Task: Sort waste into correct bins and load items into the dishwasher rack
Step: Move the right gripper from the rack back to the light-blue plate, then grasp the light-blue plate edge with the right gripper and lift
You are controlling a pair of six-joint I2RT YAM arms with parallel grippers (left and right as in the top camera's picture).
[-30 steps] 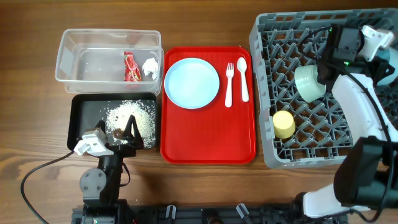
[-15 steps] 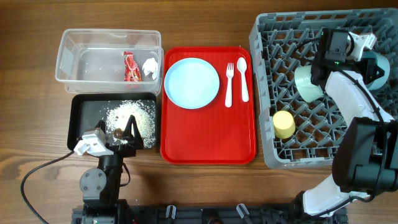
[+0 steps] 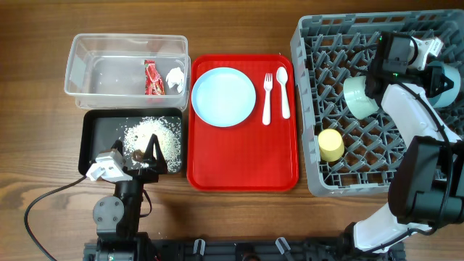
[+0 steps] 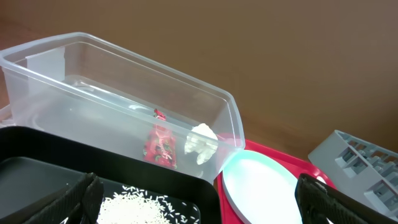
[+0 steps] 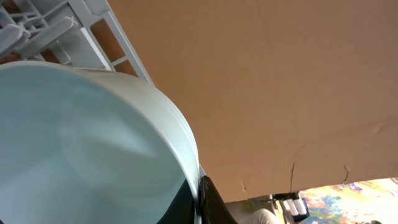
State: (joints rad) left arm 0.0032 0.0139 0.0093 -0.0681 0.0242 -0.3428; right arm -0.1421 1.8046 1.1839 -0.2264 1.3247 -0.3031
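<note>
The grey dishwasher rack (image 3: 312, 109) on the right holds a mint green bowl (image 3: 357, 96) and a yellow cup (image 3: 331, 145). My right gripper (image 3: 426, 67) is shut on the rim of a pale blue bowl (image 3: 444, 81) over the rack's right side. In the right wrist view the bowl (image 5: 81, 143) is on the left, its rim pinched between the fingers (image 5: 198, 199). The pale blue plate (image 3: 223, 96), white fork (image 3: 267, 98) and spoon (image 3: 283, 93) lie on the red tray (image 3: 243, 163). My left gripper (image 3: 148, 156) is open over the black tray (image 3: 98, 130), empty.
The clear tub (image 3: 87, 54) holds the red wrapper (image 3: 151, 78) and white tissue (image 3: 175, 77); both show in the left wrist view, wrapper (image 4: 158, 144) and tissue (image 4: 200, 140). Rice grains (image 3: 154, 134) lie in the black tray. The rack's corner (image 5: 37, 25) is behind the bowl.
My right arm has turned and shifted the pale blue bowl slightly over the rack's right side. The left arm has not moved.
</note>
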